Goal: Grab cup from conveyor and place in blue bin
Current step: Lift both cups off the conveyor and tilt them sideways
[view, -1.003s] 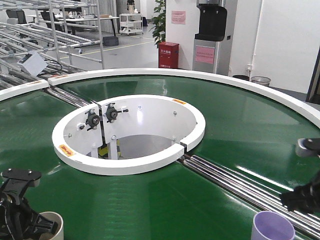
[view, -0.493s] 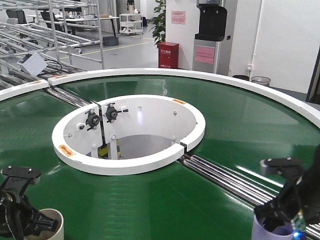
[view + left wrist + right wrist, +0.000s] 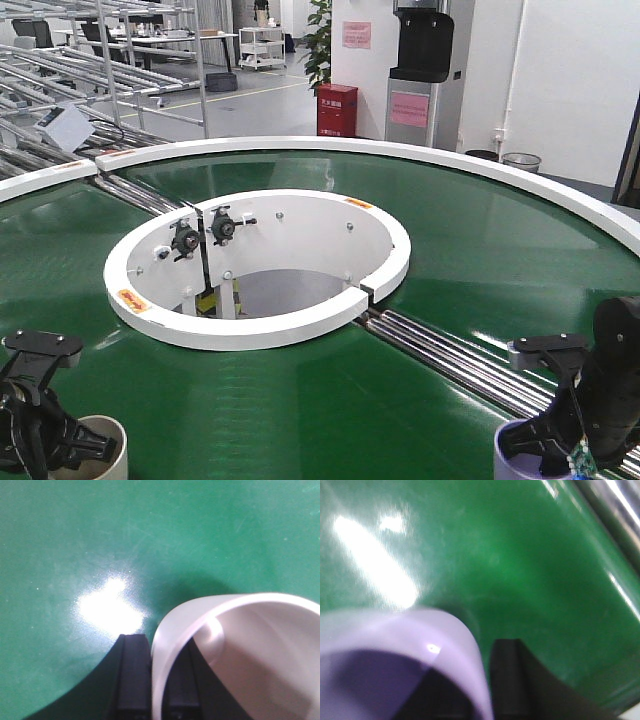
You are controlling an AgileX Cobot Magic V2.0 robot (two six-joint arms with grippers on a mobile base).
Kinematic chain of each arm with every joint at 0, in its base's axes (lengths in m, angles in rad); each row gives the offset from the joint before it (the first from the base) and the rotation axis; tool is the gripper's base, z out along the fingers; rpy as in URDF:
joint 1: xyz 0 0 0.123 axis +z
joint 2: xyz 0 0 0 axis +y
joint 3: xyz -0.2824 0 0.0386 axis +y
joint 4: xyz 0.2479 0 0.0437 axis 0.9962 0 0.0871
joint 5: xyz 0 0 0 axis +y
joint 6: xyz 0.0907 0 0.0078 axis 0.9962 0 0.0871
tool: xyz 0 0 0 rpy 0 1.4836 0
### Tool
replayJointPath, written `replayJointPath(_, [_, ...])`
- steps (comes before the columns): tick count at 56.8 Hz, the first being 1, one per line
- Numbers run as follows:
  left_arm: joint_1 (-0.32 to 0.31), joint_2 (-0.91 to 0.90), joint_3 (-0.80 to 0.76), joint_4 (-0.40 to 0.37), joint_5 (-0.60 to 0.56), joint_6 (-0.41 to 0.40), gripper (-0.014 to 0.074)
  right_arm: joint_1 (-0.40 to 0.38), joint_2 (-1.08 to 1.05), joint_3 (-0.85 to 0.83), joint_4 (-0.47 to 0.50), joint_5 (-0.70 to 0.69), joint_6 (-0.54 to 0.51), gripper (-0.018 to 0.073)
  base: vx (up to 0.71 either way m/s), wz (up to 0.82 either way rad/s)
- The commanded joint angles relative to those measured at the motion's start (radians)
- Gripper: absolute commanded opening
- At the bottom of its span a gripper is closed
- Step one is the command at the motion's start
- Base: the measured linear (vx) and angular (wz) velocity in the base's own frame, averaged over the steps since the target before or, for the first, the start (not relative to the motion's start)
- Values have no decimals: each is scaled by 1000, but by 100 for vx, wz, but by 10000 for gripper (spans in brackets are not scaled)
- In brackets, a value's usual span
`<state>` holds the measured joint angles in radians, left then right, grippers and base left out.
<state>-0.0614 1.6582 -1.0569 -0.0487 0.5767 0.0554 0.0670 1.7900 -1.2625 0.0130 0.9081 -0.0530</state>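
Lower left on the conveyor (image 3: 300, 400): white cup (image 3: 110, 455), thin wall pinched between the pads of the left gripper (image 3: 157, 680). Lower right, beside the steel rollers (image 3: 440, 357): lilac cup (image 3: 395, 640), rim straddled by the right gripper (image 3: 479, 690), clamped or not impossible to tell. Probably light, thin, slick plastic, easily squashed; best taken gently at the rim

We log the conveyor (image 3: 470, 240) belt as glossy green and smooth, finely scratched up close, throwing hard glare. Its rims (image 3: 260, 335) look smooth, satin white. The rollers (image 3: 450, 352) are polished steel. We read the cream cup (image 3: 250, 650) as smooth, faintly translucent plastic and the lilac cup (image 3: 395, 630) as glossy plastic. The left hand (image 3: 156, 685) is matt black.
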Motion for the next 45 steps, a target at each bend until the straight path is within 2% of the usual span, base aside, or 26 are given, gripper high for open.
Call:
replayJointPath(1, [2,-40,-31,-2,-63,0,-8,-3,-49,-30,-13,-24,-6,11,0,0])
replayJointPath(3, [2,-42,-31,-2,-67,0,-8,-3,-51,-30,-7,-27,-10,-16,0,0])
replayJointPath(21, [1,-175,-31,-5,-141,55,-8,0,-207,-30,44,-150,2,-11,0,0])
replayJointPath(36, [1,-429,-31,-45,-199,54,-8,88,-451,-30,47,-302,11,-9,0,0])
replayJointPath(45, [1,-600,-23,-67,-205,67,-8,121,-573,-30,31,-373,102,-9,0,0])
